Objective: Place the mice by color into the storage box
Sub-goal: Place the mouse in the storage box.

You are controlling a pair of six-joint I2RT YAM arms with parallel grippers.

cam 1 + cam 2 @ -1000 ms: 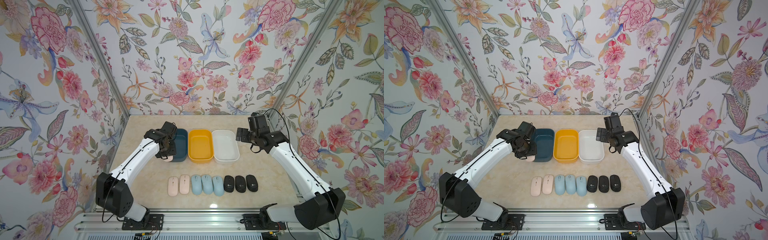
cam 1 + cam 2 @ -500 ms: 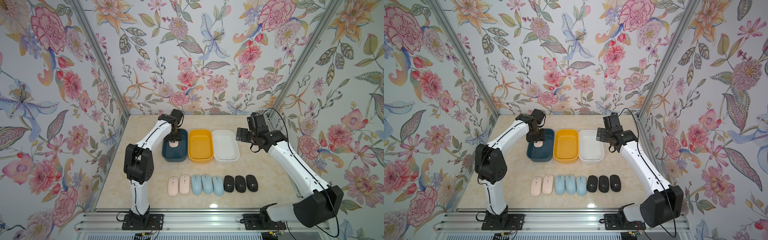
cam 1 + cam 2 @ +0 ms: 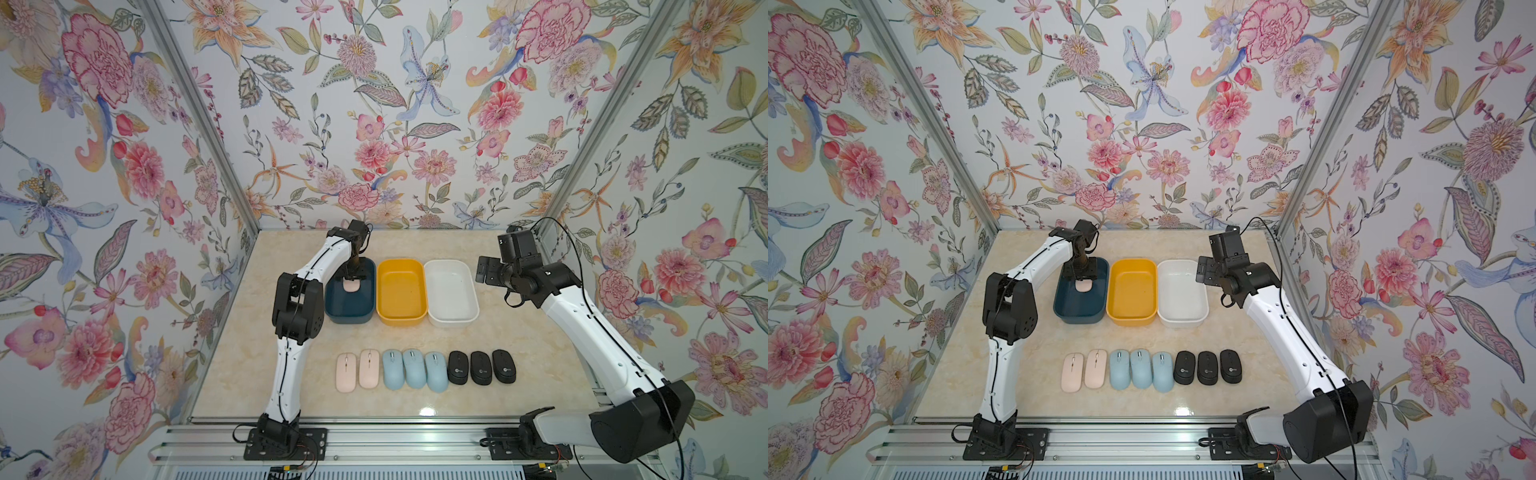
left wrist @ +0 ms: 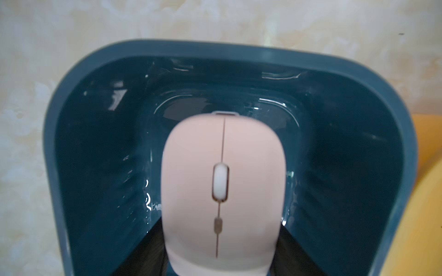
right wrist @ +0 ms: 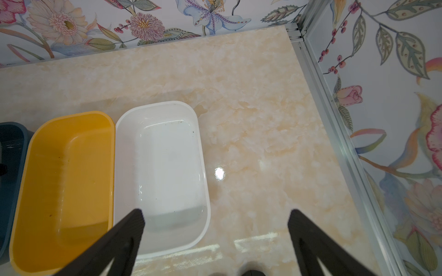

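The marbled bench (image 3: pixel 415 245) carries everything, walled in by floral panels. The right arm (image 3: pixel 582 316) reaches in from its near corner and hangs above the bench just beside the white box (image 3: pixel 451 291). The left arm (image 3: pixel 324 266) folds up at the elbow and bends down over the blue box (image 3: pixel 349 309). Three boxes stand in a line, sides touching or nearly so: blue, then the yellow box (image 3: pixel 401 291), then white; yellow and white have nothing in them. The right end effector (image 5: pixel 216 212) is released, its fingers spread wide over the bare bench and the white box's corner, holding nothing. The left end effector (image 3: pixel 353 277) points down into the blue box and is clenched on a pink mouse (image 4: pixel 222 186), one dark finger (image 4: pixel 153 251) at each flank. That mouse sits within the blue rim, nose towards the far side of the box; whether it touches the floor I cannot tell. Nearer the rail, eight mice lie in a tidy row, side by side: two pink (image 3: pixel 345 372) (image 3: pixel 369 368), three blue (image 3: pixel 392 370) (image 3: pixel 414 368) (image 3: pixel 436 372), and three black (image 3: pixel 458 367) (image 3: pixel 481 368) (image 3: pixel 504 366), each black one with a white round logo.
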